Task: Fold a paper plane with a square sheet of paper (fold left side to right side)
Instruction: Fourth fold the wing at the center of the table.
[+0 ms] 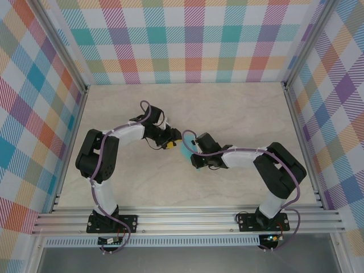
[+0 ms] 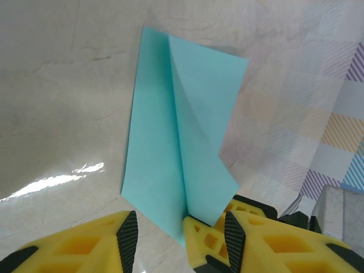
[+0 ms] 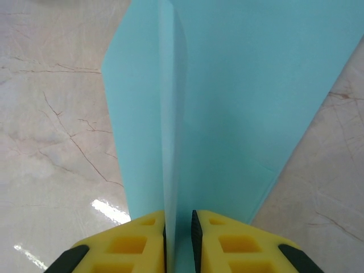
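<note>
Straddling upright paper [image 3: 239, 102] crease, right claw [image 3: 178, 219], wrist view

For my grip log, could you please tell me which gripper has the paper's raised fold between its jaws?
The right gripper: its jaws are nearly shut on the upright fold of the paper. The left gripper stands about half open at its tip.
</note>
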You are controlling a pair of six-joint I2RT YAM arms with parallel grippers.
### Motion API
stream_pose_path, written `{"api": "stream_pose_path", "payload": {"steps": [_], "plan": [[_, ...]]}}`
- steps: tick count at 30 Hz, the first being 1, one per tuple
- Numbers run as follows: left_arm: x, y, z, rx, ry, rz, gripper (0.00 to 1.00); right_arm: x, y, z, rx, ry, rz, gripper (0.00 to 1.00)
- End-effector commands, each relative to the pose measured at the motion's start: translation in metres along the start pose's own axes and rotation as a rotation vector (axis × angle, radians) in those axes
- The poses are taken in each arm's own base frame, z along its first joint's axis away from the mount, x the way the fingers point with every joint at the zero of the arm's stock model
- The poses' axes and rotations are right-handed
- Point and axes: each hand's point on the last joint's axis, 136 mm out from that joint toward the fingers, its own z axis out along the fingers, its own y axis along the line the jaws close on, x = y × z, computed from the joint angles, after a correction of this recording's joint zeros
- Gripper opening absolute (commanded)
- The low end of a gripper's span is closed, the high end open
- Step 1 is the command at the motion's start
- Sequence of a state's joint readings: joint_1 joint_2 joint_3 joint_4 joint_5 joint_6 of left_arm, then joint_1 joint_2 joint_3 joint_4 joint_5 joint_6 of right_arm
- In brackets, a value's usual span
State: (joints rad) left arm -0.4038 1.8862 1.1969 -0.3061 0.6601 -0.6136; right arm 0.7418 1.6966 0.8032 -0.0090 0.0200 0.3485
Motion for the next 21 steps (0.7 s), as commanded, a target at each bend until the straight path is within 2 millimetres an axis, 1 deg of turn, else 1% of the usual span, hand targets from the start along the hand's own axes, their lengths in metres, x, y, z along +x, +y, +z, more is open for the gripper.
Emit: {"api": "stream_pose_path", "payload": {"steps": [1, 7, 12, 16, 21], "plan": [[0.006, -0.015, 0.012, 0.046, 0.023, 0.049, 0.43, 0.024, -0.008, 0.002, -0.011, 0.069, 0.058, 0.18], [0.008, -0.022, 0.031, 0.040, 0.057, 0.065, 0.43, 0.027, -0.011, 0.002, -0.017, 0.072, 0.075, 0.18], [0.007, -0.017, 0.043, 0.013, 0.068, 0.069, 0.42, 0.029, -0.014, 0.003, -0.019, 0.076, 0.093, 0.18], [0.011, -0.014, 0.052, 0.006, 0.089, 0.066, 0.42, 0.031, -0.017, 0.005, -0.028, 0.080, 0.109, 0.19], [0.012, -0.011, 0.058, -0.004, 0.100, 0.062, 0.42, 0.031, -0.017, 0.005, -0.040, 0.084, 0.121, 0.20]]}}
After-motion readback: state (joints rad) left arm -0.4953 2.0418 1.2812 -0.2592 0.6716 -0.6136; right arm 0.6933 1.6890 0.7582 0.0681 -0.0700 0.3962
